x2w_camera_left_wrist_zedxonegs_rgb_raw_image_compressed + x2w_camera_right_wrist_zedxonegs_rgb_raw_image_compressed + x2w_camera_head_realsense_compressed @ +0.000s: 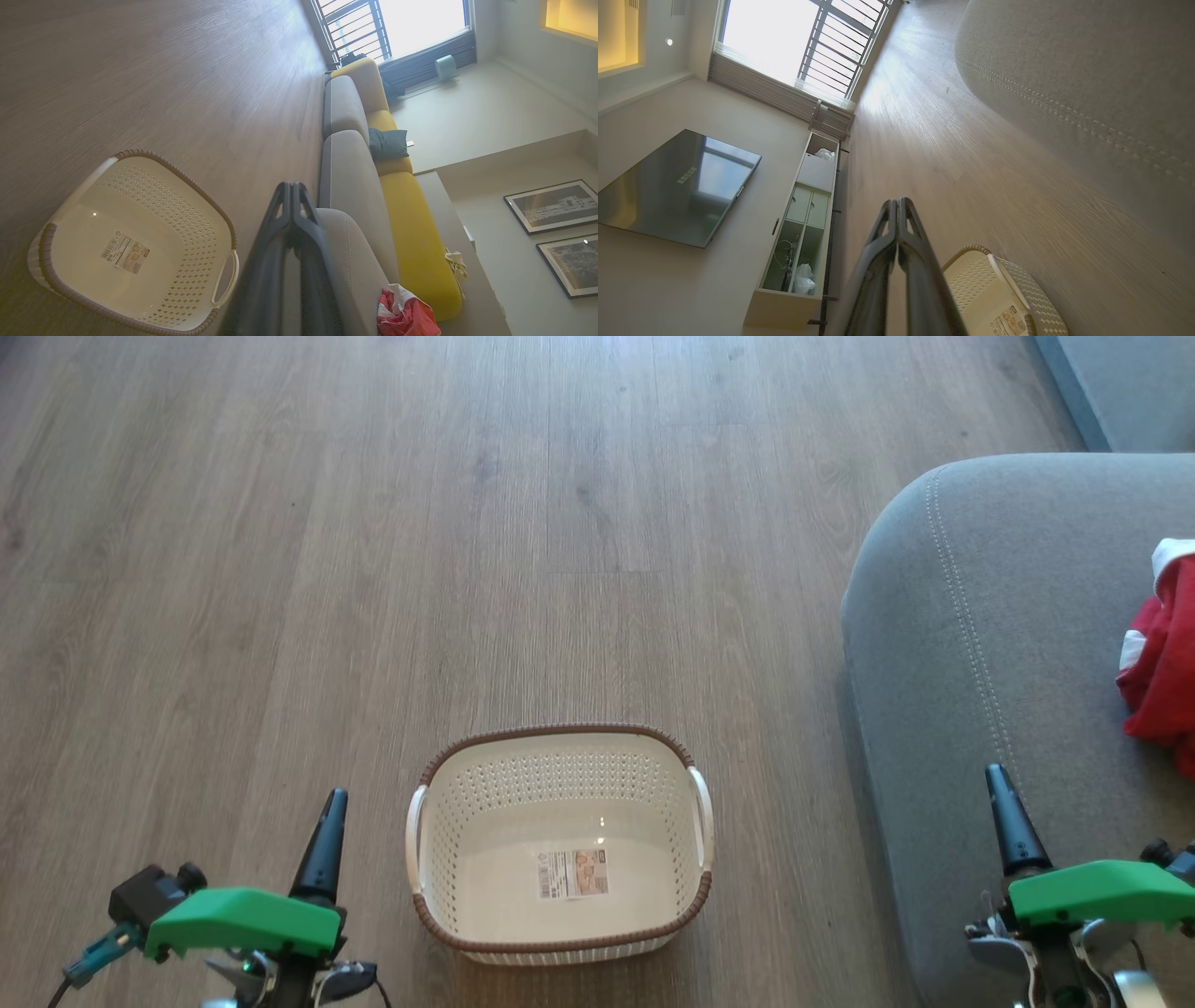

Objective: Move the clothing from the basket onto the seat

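Head view has both grippers low in the picture, fingers pointing away from the robot. The left gripper [333, 800] has its two dark fingers pressed together with nothing between them, and it hangs over the wooden floor [373, 523]. The basket [560, 775] stands upright on the floor just to the right of this gripper, apart from its fingers, with its bare base and label [572, 874] in plain sight. It sits between the two grippers, nearer the left one.

The right gripper [1001, 784] is closed just as tightly and also grips nothing. Its fingertips lie over the near part of the seat [980, 663], which spreads ahead of it and to its right. The clothing [1167, 672], a red heap with white parts, lies on the seat ahead and to the right of this gripper, clear of its fingers. From the left gripper it is far off to the right, beyond the basket.

In the right wrist view the fingertips meet, with the basket's rim just beside them.
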{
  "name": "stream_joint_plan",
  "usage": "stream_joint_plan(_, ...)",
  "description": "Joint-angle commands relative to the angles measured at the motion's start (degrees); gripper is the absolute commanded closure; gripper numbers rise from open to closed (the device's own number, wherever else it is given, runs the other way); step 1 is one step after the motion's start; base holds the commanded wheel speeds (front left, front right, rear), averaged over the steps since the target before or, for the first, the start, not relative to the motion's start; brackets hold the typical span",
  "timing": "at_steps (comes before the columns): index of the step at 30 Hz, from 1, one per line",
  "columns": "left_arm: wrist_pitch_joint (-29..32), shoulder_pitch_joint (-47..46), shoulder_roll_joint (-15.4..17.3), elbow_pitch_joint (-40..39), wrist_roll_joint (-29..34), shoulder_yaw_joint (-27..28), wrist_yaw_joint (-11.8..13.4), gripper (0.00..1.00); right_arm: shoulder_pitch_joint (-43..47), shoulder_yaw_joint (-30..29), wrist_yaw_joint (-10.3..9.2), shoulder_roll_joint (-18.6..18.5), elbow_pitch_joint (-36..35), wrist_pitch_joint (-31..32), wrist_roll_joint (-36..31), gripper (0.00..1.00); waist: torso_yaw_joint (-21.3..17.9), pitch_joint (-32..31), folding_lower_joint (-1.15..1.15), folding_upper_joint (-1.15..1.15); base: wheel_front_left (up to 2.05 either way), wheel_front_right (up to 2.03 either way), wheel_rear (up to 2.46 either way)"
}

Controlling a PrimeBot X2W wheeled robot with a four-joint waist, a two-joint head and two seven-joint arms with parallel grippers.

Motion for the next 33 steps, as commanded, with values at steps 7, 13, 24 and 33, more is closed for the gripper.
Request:
stream_joint_plan(7,1.5,-3.2,0.7,-1.8,-5.4,3.1,-1.1,1.00,-3.6,0.2,0.00,0.1,-2.0,1.5,5.8,1.00,-0.4,-0.1,-0.01,0.00,0.00,0.00,0.00)
stream_joint_plan(13,2.5,-3.5,0.7,-1.8,-9.0,4.0,-1.6,1.00,-4.0,0.0,-0.01,0.2,-2.0,2.5,9.6,1.00,-0.6,-0.1,-0.01,0.00,0.00,0.00,0.00)
stream_joint_plan(24,4.4,-4.0,0.6,-1.8,-15.4,5.8,-2.5,1.00,-4.7,-0.3,-0.01,0.5,-2.0,4.4,16.4,1.00,-1.1,-0.2,-0.01,0.00,0.00,0.00,0.00)
stream_joint_plan(33,5.8,-4.4,0.6,-1.8,-20.0,7.1,-3.1,1.00,-5.3,-0.5,-0.01,0.6,-2.1,5.7,21.3,1.00,-1.5,-0.3,-0.01,0.00,0.00,0.00,0.00)
